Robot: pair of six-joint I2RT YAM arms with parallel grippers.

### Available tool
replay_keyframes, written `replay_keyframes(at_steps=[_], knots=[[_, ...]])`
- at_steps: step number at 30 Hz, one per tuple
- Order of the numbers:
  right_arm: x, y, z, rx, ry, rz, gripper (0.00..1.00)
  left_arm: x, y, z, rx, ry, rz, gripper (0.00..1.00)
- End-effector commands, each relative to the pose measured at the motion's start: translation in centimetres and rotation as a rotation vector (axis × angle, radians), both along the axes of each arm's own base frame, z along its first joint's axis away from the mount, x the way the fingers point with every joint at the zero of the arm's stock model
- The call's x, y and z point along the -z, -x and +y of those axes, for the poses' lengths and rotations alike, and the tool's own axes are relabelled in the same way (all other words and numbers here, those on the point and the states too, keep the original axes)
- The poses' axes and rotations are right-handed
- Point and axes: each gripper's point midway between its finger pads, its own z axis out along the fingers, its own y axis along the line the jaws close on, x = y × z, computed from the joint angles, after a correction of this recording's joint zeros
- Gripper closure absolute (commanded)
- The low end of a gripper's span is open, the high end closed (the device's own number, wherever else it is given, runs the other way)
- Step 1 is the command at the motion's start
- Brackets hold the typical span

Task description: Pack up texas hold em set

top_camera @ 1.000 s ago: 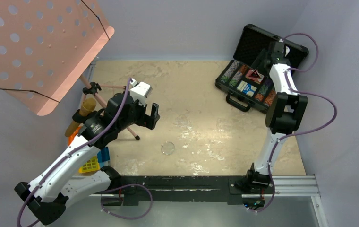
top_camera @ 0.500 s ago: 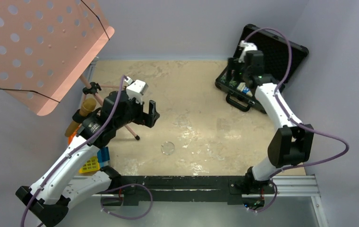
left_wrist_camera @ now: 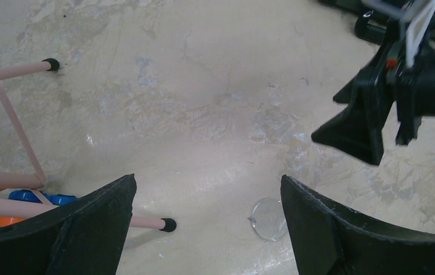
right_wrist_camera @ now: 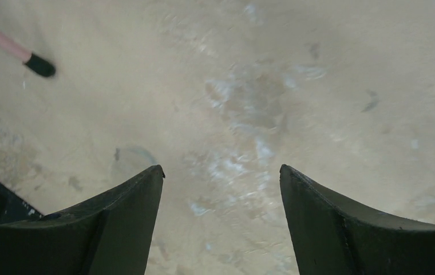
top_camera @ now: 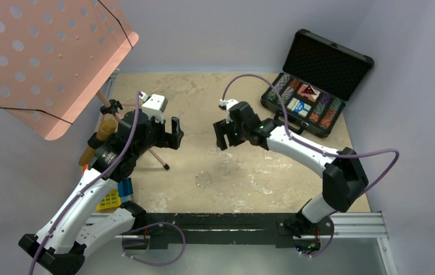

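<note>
The black briefcase (top_camera: 341, 66) of the texas hold em set lies open at the back right. Rows of coloured chips (top_camera: 281, 89), a blue-white card deck (top_camera: 298, 106) and a red deck (top_camera: 308, 91) sit inside it. A clear round button (top_camera: 204, 179) lies on the table, and shows as the clear button (left_wrist_camera: 268, 218) beside my left gripper's right finger. My left gripper (top_camera: 172, 137) (left_wrist_camera: 206, 179) hovers open and empty, back-left of the button. My right gripper (top_camera: 222, 140) (right_wrist_camera: 221, 167) hangs open and empty over bare table, with the button (right_wrist_camera: 133, 157) just beyond its left finger.
The pink perforated music stand (top_camera: 49, 57) leans over the left side, one leg's black foot (top_camera: 166, 167) close to my left arm. Yellow and blue crates (top_camera: 112, 197) sit at the near left. The black mounting rail (top_camera: 232, 220) runs along the near edge.
My right arm has swung away from the briefcase to the table's middle, its jaws narrowing slightly. My left gripper has drifted a little back and left, still open.
</note>
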Motion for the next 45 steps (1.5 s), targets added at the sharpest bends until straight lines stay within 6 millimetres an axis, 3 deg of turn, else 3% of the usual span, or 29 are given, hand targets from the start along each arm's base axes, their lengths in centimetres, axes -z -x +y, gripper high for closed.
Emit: replay_keyframes(at_steps=[1, 5, 9, 13, 17, 25, 45], knots=[[1.8, 4.6, 3.8, -0.032, -0.011, 0.085, 0.22, -0.8, -0.7, 0.1, -0.017, 0.013, -0.045, 0.0], [3.8, 7.8, 6.8, -0.08, 0.003, 0.159, 0.22, -0.8, -0.7, -0.1, -0.012, 0.017, -0.043, 0.0], [6.0, 9.6, 8.6, -0.089, 0.059, 0.217, 0.21, -0.9, -0.7, 0.1, -0.015, 0.016, -0.047, 0.0], [7.4, 10.3, 8.7, -0.078, 0.112, 0.225, 0.21, -0.9, -0.7, 0.1, -0.016, 0.015, -0.045, 0.0], [7.5, 10.2, 8.6, -0.065, 0.131, 0.208, 0.21, -0.9, -0.6, -0.1, -0.008, 0.02, -0.041, 0.0], [9.2, 11.6, 10.4, -0.08, 0.171, 0.215, 0.21, -0.8, -0.7, 0.1, -0.021, 0.013, -0.041, 0.0], [13.0, 12.2, 10.0, -0.036, 0.311, 0.188, 0.23, -0.7, -0.7, -0.1, -0.014, 0.019, -0.034, 0.0]])
